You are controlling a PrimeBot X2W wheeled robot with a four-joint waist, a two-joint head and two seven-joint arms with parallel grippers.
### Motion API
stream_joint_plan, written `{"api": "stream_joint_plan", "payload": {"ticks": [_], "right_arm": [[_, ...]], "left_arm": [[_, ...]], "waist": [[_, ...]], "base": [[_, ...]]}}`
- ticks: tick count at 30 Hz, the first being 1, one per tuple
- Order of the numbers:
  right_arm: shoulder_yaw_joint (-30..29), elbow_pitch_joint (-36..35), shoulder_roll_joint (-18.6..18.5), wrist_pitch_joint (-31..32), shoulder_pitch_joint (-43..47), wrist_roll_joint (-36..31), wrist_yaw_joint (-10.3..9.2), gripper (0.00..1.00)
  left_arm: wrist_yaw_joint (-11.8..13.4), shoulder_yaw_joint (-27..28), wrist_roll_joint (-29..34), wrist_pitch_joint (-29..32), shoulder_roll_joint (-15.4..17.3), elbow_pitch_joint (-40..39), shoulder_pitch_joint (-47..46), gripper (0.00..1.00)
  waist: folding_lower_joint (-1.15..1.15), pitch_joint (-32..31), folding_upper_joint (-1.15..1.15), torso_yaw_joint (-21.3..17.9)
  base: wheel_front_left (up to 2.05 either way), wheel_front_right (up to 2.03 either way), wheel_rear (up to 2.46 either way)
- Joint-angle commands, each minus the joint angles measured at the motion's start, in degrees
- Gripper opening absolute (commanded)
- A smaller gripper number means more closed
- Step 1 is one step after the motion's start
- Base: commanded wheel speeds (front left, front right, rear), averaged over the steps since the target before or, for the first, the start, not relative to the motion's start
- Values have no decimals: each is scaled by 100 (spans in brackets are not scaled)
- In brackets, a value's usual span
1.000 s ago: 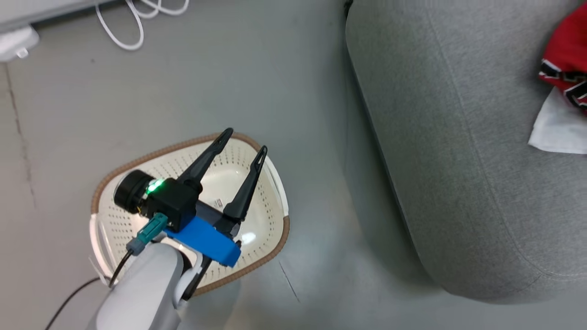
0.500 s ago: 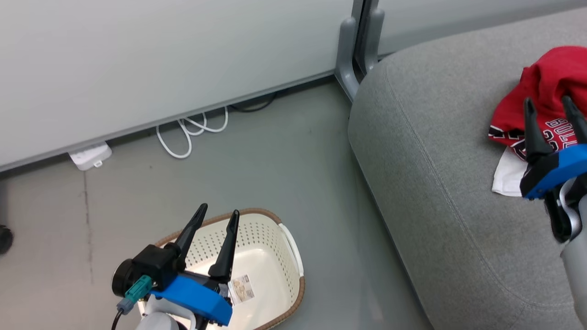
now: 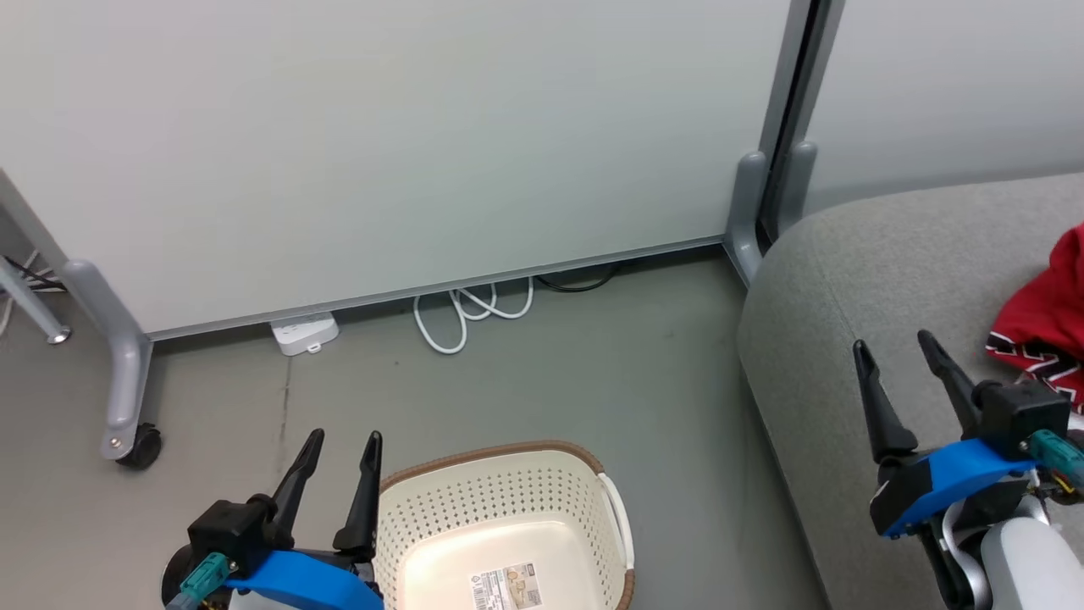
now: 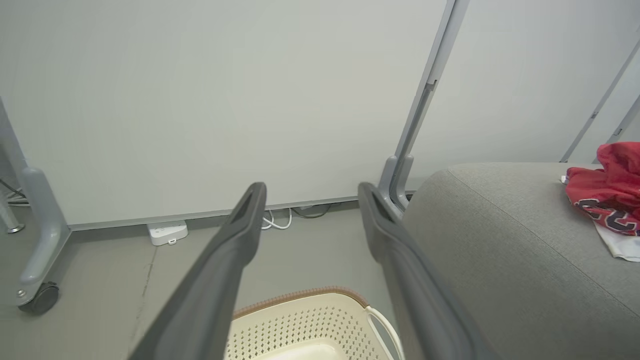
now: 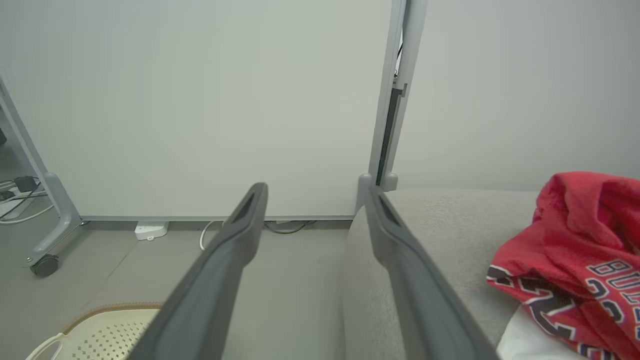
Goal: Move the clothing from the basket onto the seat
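The soft red basketball shirt with white trim (image 5: 575, 240) bears black-and-white capitals reading "BUL" — the rest is cut off at the edge of the right wrist view. Below them are pieces of large numerals, not legible. The paper label (image 3: 506, 586) inside the oval cream perforated plastic laundry basket (image 3: 500, 500) carries a barcode and fine print — too small to read.

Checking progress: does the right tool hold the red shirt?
No, the right tool is open and empty; the red shirt lies on the sofa.
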Motion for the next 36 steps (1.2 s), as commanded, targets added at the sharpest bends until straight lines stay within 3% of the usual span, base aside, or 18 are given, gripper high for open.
{"api": "stream_joint_plan", "payload": {"ticks": [1,12,36], "right_arm": [[-39,-122,53,34,145,-73,-2,100],[-191,-1005,845,267,1019,-564,-2,100],[-149,-1244,1141,348,1305,-653,-2,100]], "left_arm": [[-7,59,-7,-15,35,24,64,100],[-19,580,-19,-16,-43,137,173,100],[-31,730,33,-17,-83,255,261,100]], "waist": [[1,-65,0,134],[1,-109,0,397],[1,-132,0,399]], "base": [[0,0,0],[0,0,0],[0,0,0]]}}
